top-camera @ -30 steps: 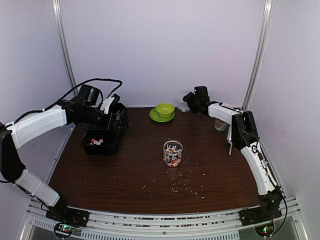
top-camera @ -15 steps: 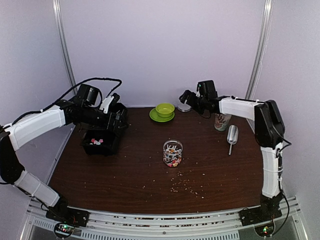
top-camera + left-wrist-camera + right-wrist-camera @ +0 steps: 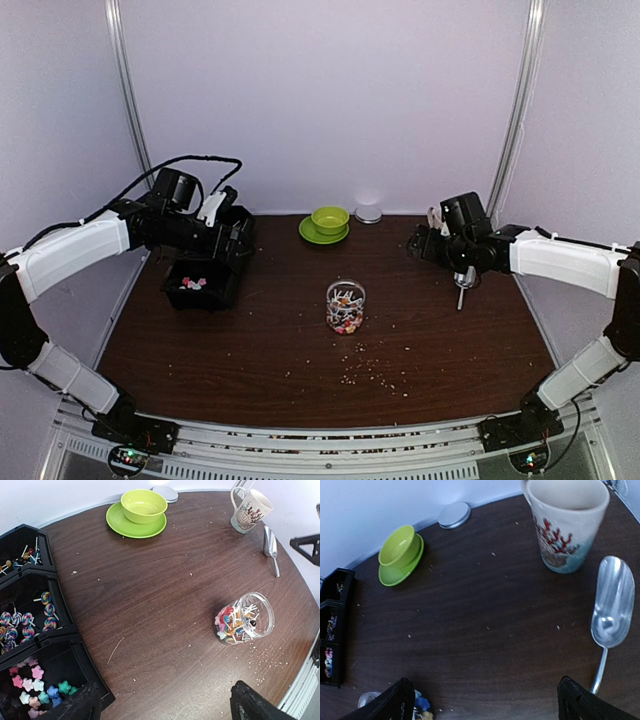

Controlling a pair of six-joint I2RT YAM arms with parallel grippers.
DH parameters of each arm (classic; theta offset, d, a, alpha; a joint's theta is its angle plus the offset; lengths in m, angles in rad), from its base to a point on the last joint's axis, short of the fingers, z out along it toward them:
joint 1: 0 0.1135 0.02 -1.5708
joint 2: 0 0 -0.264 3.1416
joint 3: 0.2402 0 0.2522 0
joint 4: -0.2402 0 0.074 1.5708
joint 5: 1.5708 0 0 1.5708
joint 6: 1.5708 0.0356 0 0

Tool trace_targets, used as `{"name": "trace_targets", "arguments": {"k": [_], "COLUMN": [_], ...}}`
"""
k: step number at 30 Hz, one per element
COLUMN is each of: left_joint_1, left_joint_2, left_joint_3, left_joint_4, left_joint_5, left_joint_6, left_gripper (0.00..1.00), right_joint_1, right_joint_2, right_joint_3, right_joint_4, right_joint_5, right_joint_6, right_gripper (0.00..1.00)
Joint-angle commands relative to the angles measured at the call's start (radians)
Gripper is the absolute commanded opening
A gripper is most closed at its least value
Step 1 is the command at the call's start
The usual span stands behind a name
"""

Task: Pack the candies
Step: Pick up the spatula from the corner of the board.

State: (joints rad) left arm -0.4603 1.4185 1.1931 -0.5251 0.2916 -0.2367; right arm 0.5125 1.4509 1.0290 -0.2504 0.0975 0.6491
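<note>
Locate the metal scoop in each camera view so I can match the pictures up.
Top external: the scoop lies at the right of the table, its upper end partly covered; mainly the handle shows.
Left wrist: the scoop is at upper right, just right of the mug.
Right wrist: the scoop is at the right edge, below the mug, hollow side up.
Shared landmark: the green bowl on its plate, at the table's far edge.

A dark wooden table (image 3: 150, 605) carried a lime green bowl (image 3: 144, 505) seated on a matching plate (image 3: 117, 525) at the far edge, with a round silver lid (image 3: 454, 515) near it. A pale mug (image 3: 567, 525) with a red branching pattern stood upright at the right, and a metal scoop (image 3: 611, 610) lay just beside it. A black compartmented bin (image 3: 67, 612) sat at the left and a clear jar (image 3: 260, 612) mid-table. Pale specks (image 3: 375, 372), possibly crumbs, were scattered toward the near edge.
</note>
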Motion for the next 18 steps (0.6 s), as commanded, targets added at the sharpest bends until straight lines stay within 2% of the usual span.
{"name": "trace_targets", "arguments": {"k": [1, 5, 7, 13, 18], "left_joint_1": [-0.006, -0.007, -0.007, -0.007, -0.006], "left_joint_2": [-0.032, -0.042, -0.046, -0.044, -0.048], "left_joint_3": [0.013, 0.016, 0.014, 0.019, 0.019], "left_joint_4": [0.006, -0.001, -0.001, -0.010, -0.010], "left_joint_5": [-0.013, -0.020, -0.025, -0.029, -0.029], "left_joint_6": [0.001, -0.004, -0.006, -0.008, -0.009], "left_gripper": [0.92, 0.93, 0.98, 0.98, 0.98], "right_joint_1": [-0.005, -0.037, -0.054, -0.099, -0.136], "right_joint_2": [-0.097, -0.133, -0.133, -0.062, 0.017], "right_joint_3": [-0.081, -0.191, -0.219, -0.217, -0.224], "right_joint_4": [-0.122, -0.110, -0.104, -0.152, -0.117], "right_joint_5": [0.106, 0.120, 0.126, 0.157, 0.148], "right_joint_6": [0.043, 0.090, 0.099, 0.116, 0.122], "right_gripper": [1.00, 0.99, 0.99, 0.98, 0.94]}}
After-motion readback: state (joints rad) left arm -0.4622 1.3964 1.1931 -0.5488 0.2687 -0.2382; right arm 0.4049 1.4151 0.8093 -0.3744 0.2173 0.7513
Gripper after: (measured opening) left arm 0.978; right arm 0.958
